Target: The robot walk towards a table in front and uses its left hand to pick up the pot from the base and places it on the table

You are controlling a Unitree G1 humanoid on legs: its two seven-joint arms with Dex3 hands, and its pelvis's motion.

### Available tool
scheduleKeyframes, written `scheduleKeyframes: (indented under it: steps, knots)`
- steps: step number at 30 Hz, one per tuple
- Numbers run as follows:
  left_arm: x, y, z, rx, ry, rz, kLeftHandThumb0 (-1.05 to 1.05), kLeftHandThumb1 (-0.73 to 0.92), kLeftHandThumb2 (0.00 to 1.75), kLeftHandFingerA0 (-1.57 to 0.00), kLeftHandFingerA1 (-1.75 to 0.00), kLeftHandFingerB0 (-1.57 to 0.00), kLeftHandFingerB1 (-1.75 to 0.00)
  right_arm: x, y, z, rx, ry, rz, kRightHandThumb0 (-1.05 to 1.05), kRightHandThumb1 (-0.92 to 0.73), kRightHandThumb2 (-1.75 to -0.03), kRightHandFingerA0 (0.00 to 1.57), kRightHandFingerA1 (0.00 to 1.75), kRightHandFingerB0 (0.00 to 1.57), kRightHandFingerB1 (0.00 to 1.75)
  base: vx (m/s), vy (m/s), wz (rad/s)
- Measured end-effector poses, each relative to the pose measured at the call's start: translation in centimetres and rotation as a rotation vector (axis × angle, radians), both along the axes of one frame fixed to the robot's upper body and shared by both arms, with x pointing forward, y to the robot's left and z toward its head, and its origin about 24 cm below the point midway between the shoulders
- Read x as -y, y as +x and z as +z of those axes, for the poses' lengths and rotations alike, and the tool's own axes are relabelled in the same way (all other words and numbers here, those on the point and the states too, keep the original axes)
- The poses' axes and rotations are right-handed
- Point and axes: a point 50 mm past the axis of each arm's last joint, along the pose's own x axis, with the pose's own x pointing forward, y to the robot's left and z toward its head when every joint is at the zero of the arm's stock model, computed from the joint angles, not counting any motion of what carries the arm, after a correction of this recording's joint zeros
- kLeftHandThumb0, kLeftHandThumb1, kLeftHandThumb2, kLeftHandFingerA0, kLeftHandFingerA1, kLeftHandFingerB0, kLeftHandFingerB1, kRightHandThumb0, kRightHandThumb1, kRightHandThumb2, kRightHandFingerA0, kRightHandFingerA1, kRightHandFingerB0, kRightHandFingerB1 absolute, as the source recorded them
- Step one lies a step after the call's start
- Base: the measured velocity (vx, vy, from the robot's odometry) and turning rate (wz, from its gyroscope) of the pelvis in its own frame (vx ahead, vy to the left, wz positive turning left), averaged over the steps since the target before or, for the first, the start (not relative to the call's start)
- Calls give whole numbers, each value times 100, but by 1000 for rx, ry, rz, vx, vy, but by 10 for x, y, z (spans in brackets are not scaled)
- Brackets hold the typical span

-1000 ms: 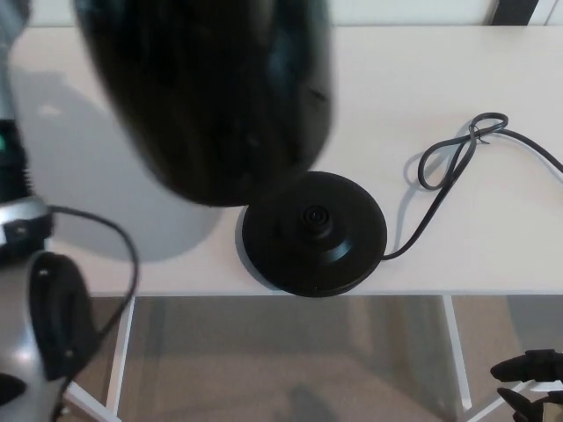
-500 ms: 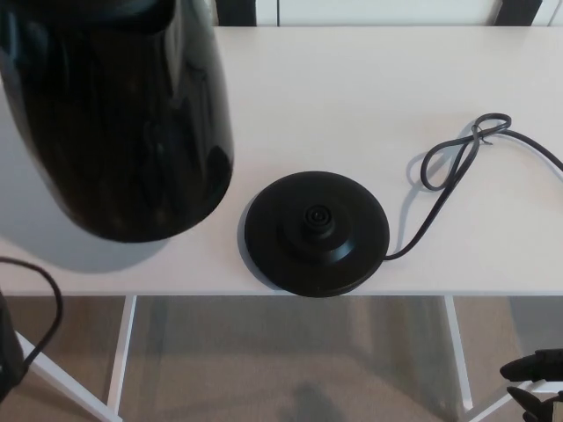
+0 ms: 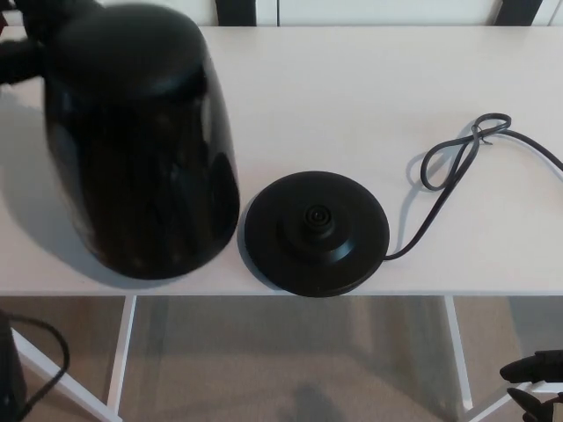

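Pot off its base, being lowered at the table's left

Pot (image 3: pixel 141 149) is held just beside the round black base (image 3: pixel 315 231), its lower edge close to the base's rim and possibly touching it. It leans slightly towards the camera. The shadow beneath it is tight to its foot, so I judge it is only a little above the white table (image 3: pixel 369 79), still on its way down. That spot makes sense: it is clear of the base's centre connector and on the side the left arm works from.

A dark shape at the pot's upper left edge is probably the left hand (image 3: pixel 16 61) at the handle. The grip is black on black at the frame's border, but it is still clasping the pot.

The right hand (image 3: pixel 532 374) hangs low beyond the table's front edge, out of the work. It is about half open.

The cord (image 3: pixel 449 167) loops away to the right, well apart from the pot. What remains, by my reading, is setting the pot down, then a clean release.
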Motion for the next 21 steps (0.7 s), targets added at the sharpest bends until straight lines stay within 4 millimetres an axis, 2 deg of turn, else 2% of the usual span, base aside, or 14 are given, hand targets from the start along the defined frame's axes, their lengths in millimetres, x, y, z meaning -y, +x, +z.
scheduleKeyframes:
  steps: [3, 7, 12, 17, 18, 19, 20, 21]
  knots:
    - [6, 1, -8, -4, 37, -8, -16, 74, 71, -92, -121, -80, -96, 0, 0, 0, 0, 0, 0, -65, -70, -62, 87, 52, 76, 43, 0, 0, 0]
    - [9, 3, -8, 24, 82, -12, -16, 76, 70, -92, -120, -79, -93, 0, 0, 0, 1, 0, 1, -65, -70, -62, 89, 53, 77, 43, 0, 0, 0]
    - [9, 4, -12, 46, 117, -4, -15, 74, 74, -94, -119, -81, -94, 0, 1, 1, 3, 1, 1, -65, -69, -62, 89, 53, 78, 44, 0, 0, 0]
    - [8, 5, -14, 67, 131, 7, -15, 75, 70, -95, -114, -83, -89, 0, 1, 1, 3, 1, 1, -65, -69, -62, 89, 56, 79, 44, 0, 0, 0]
    - [8, 5, -14, 71, 135, 9, -17, 78, 63, -91, -110, -82, -82, 0, 1, 1, 4, 1, 2, -65, -69, -63, 90, 56, 79, 44, 0, 0, 0]
    - [8, 5, -14, 73, 138, 12, -20, 79, 63, -89, -99, -81, -66, 0, 2, 1, 4, 0, 3, -65, -69, -62, 90, 55, 79, 44, 0, 0, 0]
    - [8, 5, -13, 77, 143, 14, -20, 79, 63, -89, -99, -81, -66, 0, 2, 1, 5, 0, 3, -65, -69, -62, 90, 55, 79, 44, 0, 0, 0]
    - [8, 6, -13, 81, 149, 16, -26, 78, 63, -82, -65, -66, -44, 0, 2, 2, 6, 0, 3, -65, -70, -62, 89, 55, 77, 44, 0, 0, 0]
